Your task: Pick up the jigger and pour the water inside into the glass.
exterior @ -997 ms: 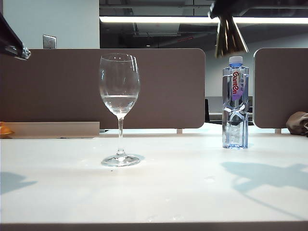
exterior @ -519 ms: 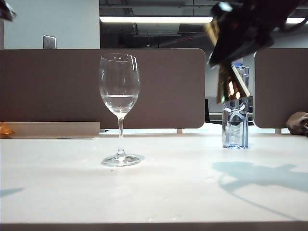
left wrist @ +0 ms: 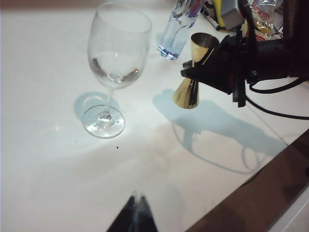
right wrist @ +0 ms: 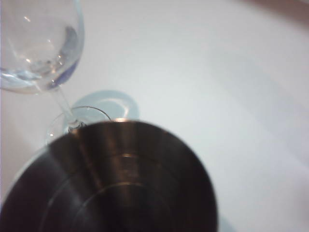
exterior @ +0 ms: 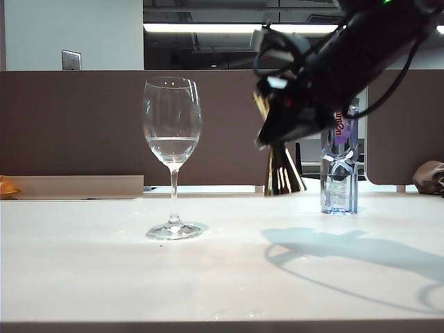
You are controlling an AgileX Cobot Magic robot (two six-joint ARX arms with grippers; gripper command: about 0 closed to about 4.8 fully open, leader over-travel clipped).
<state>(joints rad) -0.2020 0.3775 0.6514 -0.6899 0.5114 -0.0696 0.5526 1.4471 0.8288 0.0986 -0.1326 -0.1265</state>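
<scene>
Right gripper (left wrist: 193, 73) clamped on the jigger (left wrist: 191, 77) at its waist, upright, base just above the white table (exterior: 229, 270), between the glass (exterior: 172, 156) holding water (exterior: 172, 147) and the bottle (exterior: 339, 166); left gripper (left wrist: 136, 217) raised above the table's near edge, fingertips together, nothing held

We are looking at an open-plan office. Behind the white table (exterior: 104, 270) stand brown fabric desk partitions (exterior: 83, 125) with rounded corners, of the sort that split rows of workstations. Above them runs a long fluorescent ceiling light (exterior: 229, 28) under an exposed dark ceiling with ducts. A pale wall at the left carries a metal switch plate (exterior: 71, 60). Through the gap between two partitions we see further desks farther back. In the left wrist view, cables and packets clutter the far edge of the table, beside a plastic water bottle (exterior: 340, 173).
</scene>
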